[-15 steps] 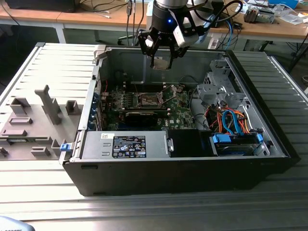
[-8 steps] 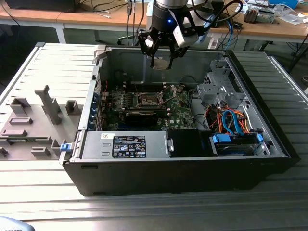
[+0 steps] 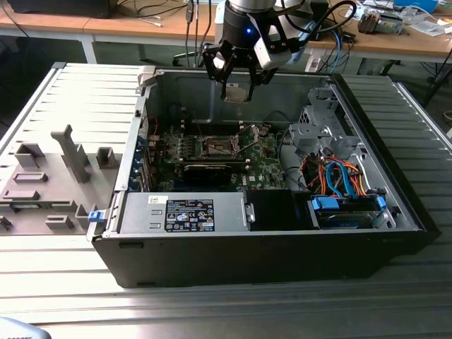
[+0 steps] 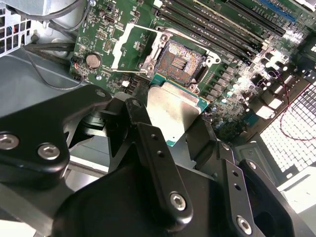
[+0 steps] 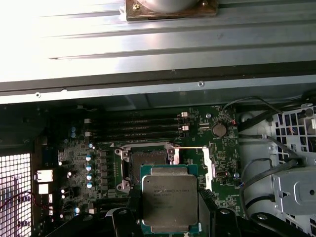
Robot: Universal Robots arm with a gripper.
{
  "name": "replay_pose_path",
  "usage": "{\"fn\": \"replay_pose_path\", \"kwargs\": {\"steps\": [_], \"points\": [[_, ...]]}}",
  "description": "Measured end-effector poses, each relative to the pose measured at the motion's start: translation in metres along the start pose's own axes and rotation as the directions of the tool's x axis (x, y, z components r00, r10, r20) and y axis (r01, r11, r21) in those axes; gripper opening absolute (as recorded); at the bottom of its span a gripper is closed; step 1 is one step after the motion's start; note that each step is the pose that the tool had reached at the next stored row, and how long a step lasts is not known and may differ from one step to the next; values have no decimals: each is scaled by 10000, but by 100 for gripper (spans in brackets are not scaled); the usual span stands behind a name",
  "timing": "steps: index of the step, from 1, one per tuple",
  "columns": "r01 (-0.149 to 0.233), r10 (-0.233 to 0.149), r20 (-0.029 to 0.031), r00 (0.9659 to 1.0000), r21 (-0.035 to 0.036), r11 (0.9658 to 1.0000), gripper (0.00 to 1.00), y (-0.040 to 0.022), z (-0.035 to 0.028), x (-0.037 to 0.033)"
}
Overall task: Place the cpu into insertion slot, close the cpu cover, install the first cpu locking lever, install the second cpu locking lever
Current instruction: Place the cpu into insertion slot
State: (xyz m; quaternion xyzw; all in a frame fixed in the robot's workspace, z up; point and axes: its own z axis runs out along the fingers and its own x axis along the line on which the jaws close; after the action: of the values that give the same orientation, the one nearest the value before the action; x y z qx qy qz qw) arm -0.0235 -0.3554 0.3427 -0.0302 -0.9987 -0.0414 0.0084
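**Exterior view: black gripper (image 3: 236, 86) clamps small square silver-grey cpu (image 3: 236, 93) over open black metal computer case (image 3: 247, 247)**

The cpu is a thin, flat chip with a dull silver-grey metal top bearing faint print, set on a green base that shows as a narrow border around the edges. In the first wrist view it (image 5: 170, 200) sits level between two black fingers (image 5: 123, 219), which press on its opposite sides, so the gripper is shut on it. The chip hangs in the air above the far side of the case, clear of the green circuit board (image 3: 265, 166) on the case floor.

The square insertion slot (image 4: 180, 61) has a dark centre and a thin silver rim, and it lies bare on that board. In the second wrist view the thin silver cpu cover (image 4: 120, 48), a frame with a cut-out middle, is swung open beside the slot. Long black memory connectors (image 4: 222, 29) run just beyond it.

The case lies on its side on a grey ribbed metal table (image 3: 212, 304). Grey plastic fixture blocks (image 3: 70, 152) stand on the table at the exterior view's left. Blue and orange cables (image 3: 339, 176) fill the case at the exterior view's right, and a grey labelled power unit (image 3: 183, 212) sits along its near wall. Wooden desks (image 3: 141, 25) with trailing wires stand at the far side of the room.
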Motion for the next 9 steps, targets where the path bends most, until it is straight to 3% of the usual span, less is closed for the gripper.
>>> {"fn": "replay_pose_path", "kwargs": {"steps": [9], "points": [[-41, 41, 4, 10000, -1, 10000, 55, 0, 0, 0]]}}
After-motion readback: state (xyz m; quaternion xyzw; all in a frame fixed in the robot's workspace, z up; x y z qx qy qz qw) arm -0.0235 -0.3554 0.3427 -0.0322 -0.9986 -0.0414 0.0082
